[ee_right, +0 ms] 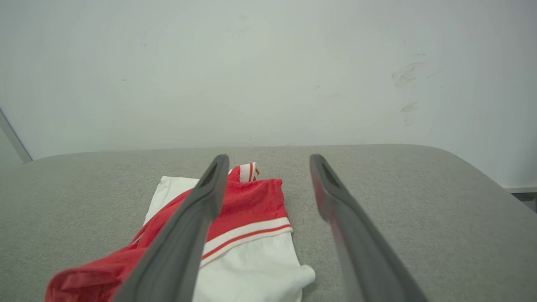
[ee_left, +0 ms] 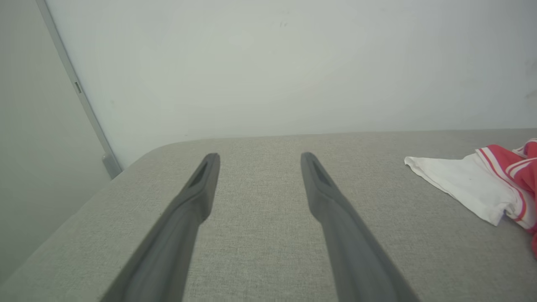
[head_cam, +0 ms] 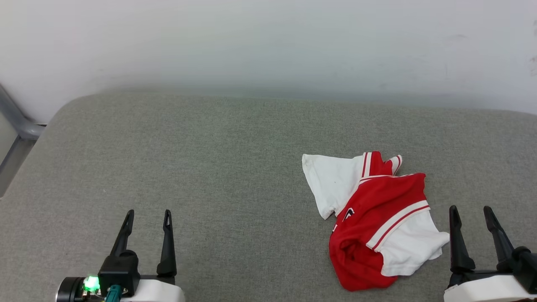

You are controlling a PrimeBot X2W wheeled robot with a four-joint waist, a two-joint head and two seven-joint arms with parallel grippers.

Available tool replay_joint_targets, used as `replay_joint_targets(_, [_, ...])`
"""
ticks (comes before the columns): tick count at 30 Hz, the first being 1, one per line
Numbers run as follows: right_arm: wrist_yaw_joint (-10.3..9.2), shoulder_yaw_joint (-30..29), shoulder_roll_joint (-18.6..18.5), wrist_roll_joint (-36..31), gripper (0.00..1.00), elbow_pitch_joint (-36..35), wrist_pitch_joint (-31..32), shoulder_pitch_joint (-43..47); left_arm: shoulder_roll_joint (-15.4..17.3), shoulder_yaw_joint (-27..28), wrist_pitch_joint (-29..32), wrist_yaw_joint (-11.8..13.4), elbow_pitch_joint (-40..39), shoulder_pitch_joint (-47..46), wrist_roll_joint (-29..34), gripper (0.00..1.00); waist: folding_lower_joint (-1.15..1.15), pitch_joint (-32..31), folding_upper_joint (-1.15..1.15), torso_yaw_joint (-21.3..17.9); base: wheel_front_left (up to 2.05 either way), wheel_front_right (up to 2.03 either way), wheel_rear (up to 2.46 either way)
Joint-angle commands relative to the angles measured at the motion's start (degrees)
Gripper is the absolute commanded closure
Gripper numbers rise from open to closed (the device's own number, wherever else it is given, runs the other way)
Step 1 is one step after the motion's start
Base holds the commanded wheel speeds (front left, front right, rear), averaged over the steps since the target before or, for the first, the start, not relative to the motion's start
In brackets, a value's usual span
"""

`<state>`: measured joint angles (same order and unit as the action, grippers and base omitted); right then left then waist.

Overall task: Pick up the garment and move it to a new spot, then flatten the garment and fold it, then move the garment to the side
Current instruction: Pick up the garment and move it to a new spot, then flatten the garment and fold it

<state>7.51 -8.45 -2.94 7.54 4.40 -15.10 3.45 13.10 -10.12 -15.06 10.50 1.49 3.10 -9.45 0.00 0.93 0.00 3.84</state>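
The garment (head_cam: 373,218), a red jersey with white sleeves and striped trim, lies crumpled on the grey cushioned surface (head_cam: 235,167), right of the middle. One white sleeve spreads up-left, the other down-right. My right gripper (head_cam: 470,214) stands open just right of it, nothing between its fingers. In the right wrist view the garment (ee_right: 251,209) lies under and left of my left finger (ee_right: 193,226). My left gripper (head_cam: 147,216) is open at the lower left, far from the garment. In the left wrist view the garment (ee_left: 474,180) shows at the right edge, beyond my open left gripper (ee_left: 259,159).
A white wall (head_cam: 268,42) rises behind the surface. A grey metal frame (head_cam: 16,126) stands at the far left edge. The surface's corners are rounded, and bare grey fabric stretches across the middle and left.
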Motion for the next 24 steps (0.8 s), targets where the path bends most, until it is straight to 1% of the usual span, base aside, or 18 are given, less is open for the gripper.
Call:
replay_joint_targets(1, [-0.04,0.10,0.11,0.08,0.00,0.14,-0.11,0.40,-0.53,0.37,-0.15,-0.51,0.11,0.35,0.58,0.00,0.00,-0.06,0.00,0.00,0.00,0.00,0.00])
replay_joint_targets(5, [-0.04,0.27,0.11,-0.30,0.00,0.19,-0.10,0.78,-1.85,1.42,-0.16,-2.33,0.72,0.82,2.46,0.00,0.00,-0.28,0.00,-0.04,0.00,0.00,0.00])
replay_joint_targets(6, [-0.04,0.28,0.11,-0.40,0.00,0.14,-0.10,0.94,-2.71,2.07,-0.16,-2.86,0.95,1.05,2.92,0.00,0.00,-0.36,0.00,-0.04,0.00,0.00,0.00])
replay_joint_targets(9, [-0.04,0.34,0.11,-0.49,0.00,0.18,-0.10,1.07,-2.82,2.50,-0.17,-3.29,1.04,1.22,4.10,0.00,0.00,-0.47,0.00,-0.07,0.00,0.00,0.00])
replay_joint_targets(10, [-0.04,0.37,0.11,-0.62,0.00,0.24,-0.11,1.13,-3.58,2.88,-0.17,-3.70,1.26,1.46,4.39,0.00,0.00,-0.54,0.00,-0.04,0.00,0.00,0.00])
replay_joint_targets(18, [-0.04,0.46,0.11,-0.62,0.00,0.37,-0.10,1.29,-4.90,4.48,-0.16,-5.39,1.97,1.93,5.88,0.00,0.00,-0.73,0.00,0.08,0.00,0.00,0.00])
replay_joint_targets(24, [-0.04,0.70,0.12,-0.71,0.00,0.57,-0.10,1.29,-5.68,5.36,-0.16,-6.06,2.49,2.27,6.71,0.00,0.00,-0.89,0.00,0.00,0.00,0.00,0.00])
